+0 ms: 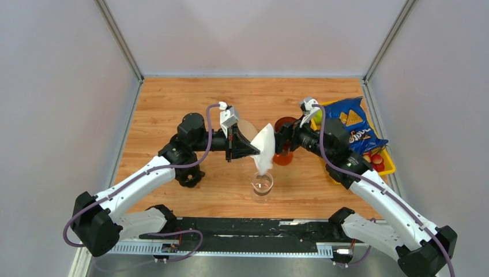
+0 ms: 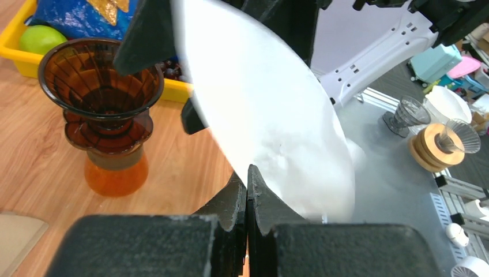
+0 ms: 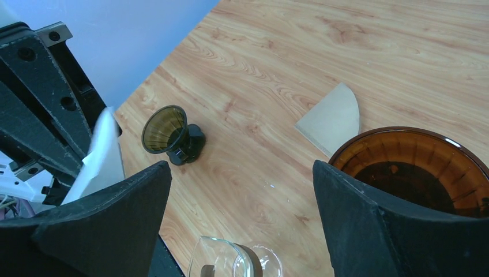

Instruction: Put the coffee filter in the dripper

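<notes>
Over the table [image 3: 346,46], two drippers [image 3: 415,167] [image 3: 170,134], two filters [image 3: 104,156] [image 3: 331,118]

White arms [image 1: 138,182], black joints [image 1: 191,128], purple cables [image 1: 207,124]

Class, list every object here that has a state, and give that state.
white filter: held aloft, pinched at its edge
left gripper: shut on white filter
right gripper: open, empty
amber dripper: upright, empty
dark dripper: upright
glass server: upright, empty
brown filter: lying flat

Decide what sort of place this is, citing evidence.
Likely a robotics lab test cell: plain walls enclose the wooden table, robot arms stand at its edge, with a dripper and coffee filter.
</notes>
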You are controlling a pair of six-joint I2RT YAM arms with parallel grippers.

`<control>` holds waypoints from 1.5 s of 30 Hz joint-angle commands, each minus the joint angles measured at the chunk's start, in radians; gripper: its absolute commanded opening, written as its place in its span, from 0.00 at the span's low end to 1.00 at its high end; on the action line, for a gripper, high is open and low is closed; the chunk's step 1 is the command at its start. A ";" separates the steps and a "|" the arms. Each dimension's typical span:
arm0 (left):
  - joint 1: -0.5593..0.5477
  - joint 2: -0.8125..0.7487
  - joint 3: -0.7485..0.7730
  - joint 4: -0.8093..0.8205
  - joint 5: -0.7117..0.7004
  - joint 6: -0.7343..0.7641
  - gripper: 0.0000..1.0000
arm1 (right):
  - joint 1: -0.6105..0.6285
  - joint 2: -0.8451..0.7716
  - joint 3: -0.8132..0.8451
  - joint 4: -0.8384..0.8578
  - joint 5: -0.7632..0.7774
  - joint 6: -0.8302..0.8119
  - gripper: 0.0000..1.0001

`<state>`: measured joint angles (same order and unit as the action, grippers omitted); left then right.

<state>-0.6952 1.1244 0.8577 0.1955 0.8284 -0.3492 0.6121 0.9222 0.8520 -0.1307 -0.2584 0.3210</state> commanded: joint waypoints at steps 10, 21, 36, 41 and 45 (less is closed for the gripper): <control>-0.004 -0.069 0.018 -0.027 -0.104 0.079 0.00 | -0.003 -0.233 0.025 -0.256 0.243 -0.079 1.00; -0.004 -0.055 0.027 -0.022 -0.122 0.072 0.00 | -0.003 -0.304 0.027 -0.368 0.022 -0.123 1.00; -0.003 -0.054 0.029 -0.023 -0.075 0.074 0.00 | -0.003 -0.215 0.008 -0.205 0.016 -0.071 1.00; -0.004 -0.057 0.023 -0.012 -0.044 0.080 0.00 | -0.003 -0.216 0.004 -0.177 -0.004 -0.070 1.00; -0.004 -0.061 0.018 -0.004 -0.016 0.087 0.00 | -0.003 -0.210 -0.006 -0.126 -0.083 -0.070 0.99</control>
<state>-0.6956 1.0771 0.8577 0.1532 0.7605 -0.2955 0.6117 0.7174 0.8494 -0.3630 -0.2562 0.2352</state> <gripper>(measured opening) 0.007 0.997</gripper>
